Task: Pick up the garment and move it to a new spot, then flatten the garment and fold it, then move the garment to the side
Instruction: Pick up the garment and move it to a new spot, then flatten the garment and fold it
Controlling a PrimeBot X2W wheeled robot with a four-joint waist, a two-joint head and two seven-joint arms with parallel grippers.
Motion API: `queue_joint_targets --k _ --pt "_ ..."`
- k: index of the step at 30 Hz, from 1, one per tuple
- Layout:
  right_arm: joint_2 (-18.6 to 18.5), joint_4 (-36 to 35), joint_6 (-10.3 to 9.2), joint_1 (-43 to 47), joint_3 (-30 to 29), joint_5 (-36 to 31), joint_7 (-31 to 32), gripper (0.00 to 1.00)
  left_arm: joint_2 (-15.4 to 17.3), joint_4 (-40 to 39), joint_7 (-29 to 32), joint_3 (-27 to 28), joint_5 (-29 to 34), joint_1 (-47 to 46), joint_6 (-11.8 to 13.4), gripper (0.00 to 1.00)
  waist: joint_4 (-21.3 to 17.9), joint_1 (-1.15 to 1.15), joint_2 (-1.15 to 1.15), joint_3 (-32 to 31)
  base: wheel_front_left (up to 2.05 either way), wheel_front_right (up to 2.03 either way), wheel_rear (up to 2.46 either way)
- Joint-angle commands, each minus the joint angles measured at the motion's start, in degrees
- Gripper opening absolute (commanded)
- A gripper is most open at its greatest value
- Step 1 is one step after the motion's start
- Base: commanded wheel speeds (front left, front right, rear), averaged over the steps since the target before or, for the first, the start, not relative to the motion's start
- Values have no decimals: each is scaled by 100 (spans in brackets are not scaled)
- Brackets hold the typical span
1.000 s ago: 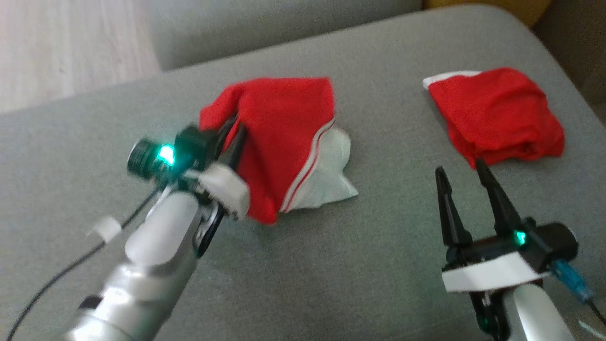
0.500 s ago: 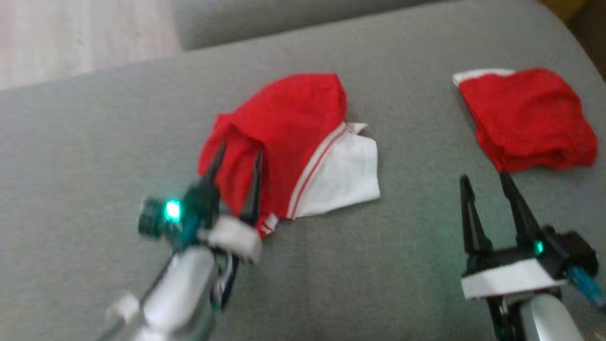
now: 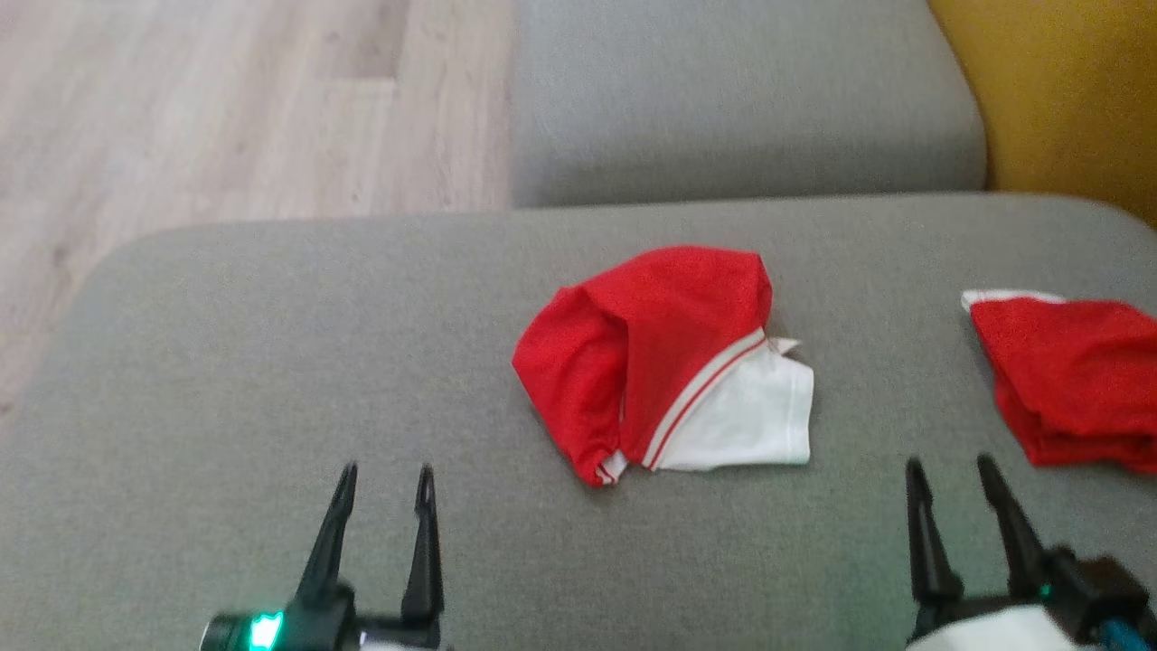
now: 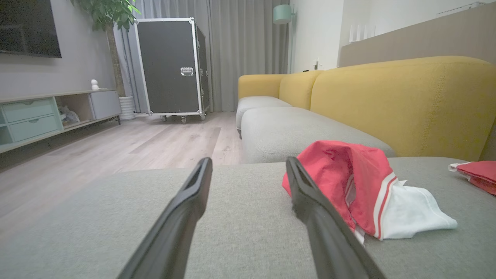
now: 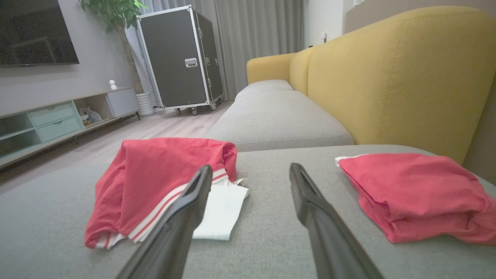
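Grey cushion bears garment, white end rightward.

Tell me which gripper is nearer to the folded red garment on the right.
Right. The right gripper sits just short of the folded red garment, slightly to its left, not touching. The left gripper is far to its left, beyond the red-and-white garment.

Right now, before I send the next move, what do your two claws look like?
The left claw has two long black fingers tapering to points, on a black base with a glowing green light. The right claw is the same shape, with a white band under its base, a small green light and a blue connector at the edge.
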Motion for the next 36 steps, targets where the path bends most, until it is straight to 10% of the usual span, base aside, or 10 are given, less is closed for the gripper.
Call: queue_joint_targets --k 1,36 --pt "-32 -206 -4 4 118 -18 -62 100 -10 -393 -54 259 139 9 33 100 186 2 -1 -262 0 0 0" --pt "30 -218 -4 395 424 236 -62 100 -178 -906 -54 649 889 1191 -45 100 210 2 -1 -532 0 0 0"
